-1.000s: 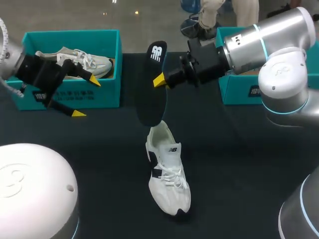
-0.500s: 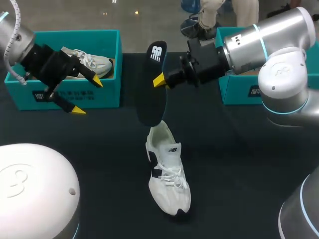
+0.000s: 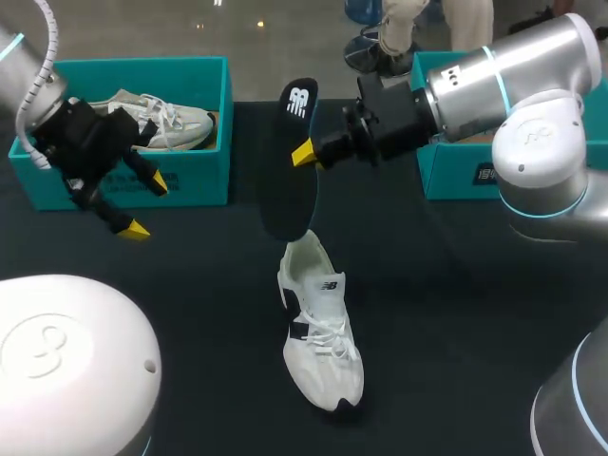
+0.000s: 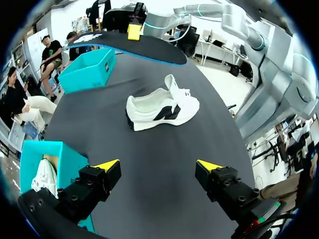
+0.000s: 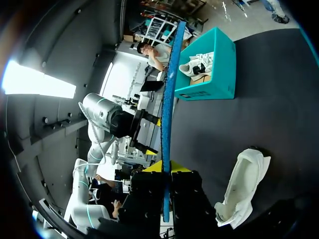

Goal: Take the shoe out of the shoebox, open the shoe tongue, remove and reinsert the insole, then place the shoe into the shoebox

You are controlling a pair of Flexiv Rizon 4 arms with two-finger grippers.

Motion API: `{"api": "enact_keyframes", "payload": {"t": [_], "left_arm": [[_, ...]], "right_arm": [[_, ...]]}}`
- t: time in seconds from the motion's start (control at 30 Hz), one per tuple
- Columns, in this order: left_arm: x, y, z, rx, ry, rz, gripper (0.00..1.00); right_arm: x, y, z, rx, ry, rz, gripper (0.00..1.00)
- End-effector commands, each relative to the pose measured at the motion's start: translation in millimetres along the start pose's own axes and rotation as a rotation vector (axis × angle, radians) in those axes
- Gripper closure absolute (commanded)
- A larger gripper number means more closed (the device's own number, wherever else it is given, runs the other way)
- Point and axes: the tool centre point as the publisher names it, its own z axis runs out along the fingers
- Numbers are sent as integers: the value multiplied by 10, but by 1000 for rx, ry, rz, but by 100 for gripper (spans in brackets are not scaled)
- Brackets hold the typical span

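Note:
A white shoe (image 3: 321, 332) (image 4: 162, 107) lies on the dark table near the middle, toe toward the front edge; it also shows ahead of my left gripper. Above its heel hangs the black insole (image 3: 293, 161), upright, with my right gripper (image 3: 306, 152) shut on its edge. In the right wrist view the insole (image 5: 169, 99) stands edge-on between the fingers of the right gripper (image 5: 164, 167). My left gripper (image 3: 142, 204) is open and holds nothing, in front of the teal shoebox (image 3: 204, 180) at the left. The left gripper (image 4: 159, 167) points across the table at the shoe.
The left shoebox holds a second light shoe (image 3: 161, 119). Another teal box (image 3: 456, 176) stands at the back right behind my right arm. Dark table surface lies bare around the white shoe.
My left arm has swung its open gripper down and toward the table's front. The right arm, the insole and the shoe have not moved.

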Motion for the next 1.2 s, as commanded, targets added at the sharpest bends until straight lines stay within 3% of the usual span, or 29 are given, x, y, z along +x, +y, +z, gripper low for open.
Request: {"api": "enact_keyframes", "payload": {"t": [0.03,0.23,0.3,0.67,1.2], "left_arm": [[199,150,-17,2,-23,-59,0],[242,266,10,3,-4,-73,0],[250,265,26,-31,-13,-81,0],[250,265,26,-31,-13,-81,0],[250,265,26,-31,-13,-81,0]], "right_arm": [[6,-3,13,-1,-4,1,100],[6,-3,13,-1,-4,1,100],[6,-3,13,-1,-4,1,100],[6,-3,13,-1,-4,1,100],[-656,260,-135,25,24,-66,100]]}}
